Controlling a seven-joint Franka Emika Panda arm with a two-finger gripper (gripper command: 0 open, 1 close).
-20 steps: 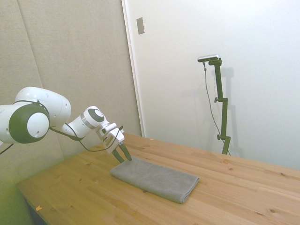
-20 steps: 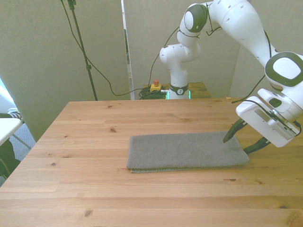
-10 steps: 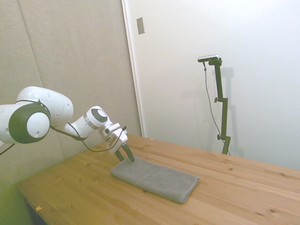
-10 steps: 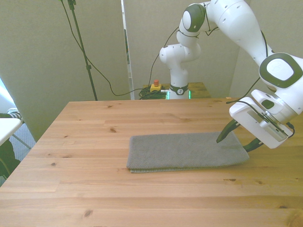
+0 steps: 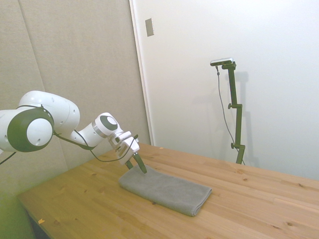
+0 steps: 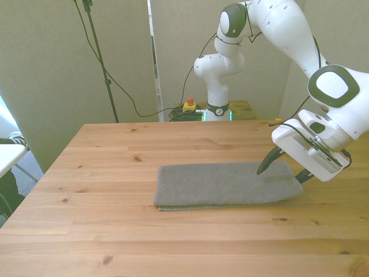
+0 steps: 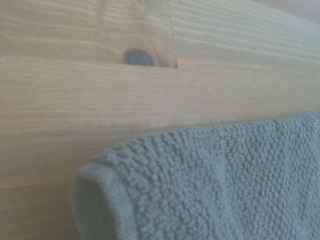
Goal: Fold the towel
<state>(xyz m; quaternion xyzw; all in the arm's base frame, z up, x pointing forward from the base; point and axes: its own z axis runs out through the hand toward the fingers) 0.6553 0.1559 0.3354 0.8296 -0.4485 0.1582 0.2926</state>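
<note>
The gripper (image 6: 280, 173) hangs low over the end of the towel (image 6: 225, 184) on the front view's right. It is tipped at a slant, so its two dark fingers (image 6: 265, 162) point down at the cloth. The fingers are spread wide apart with the towel's end between them. One finger tip is over the cloth and the other is tucked under the towel's end. That way they stand on both sides of the edge, which looks like a good way to pinch it.

The towel lies flat in the middle of the wooden table (image 6: 115, 173), long from side to side. Its near edge is thick, with layers one on top of the other. So it looks folded already, and one more fold may be wanted.

In the wrist view, a rolled grey corner sits very close. This probably means the gripper is aimed at that corner. Bare wood with a dark knot (image 7: 139, 56) lies beside it.
</note>
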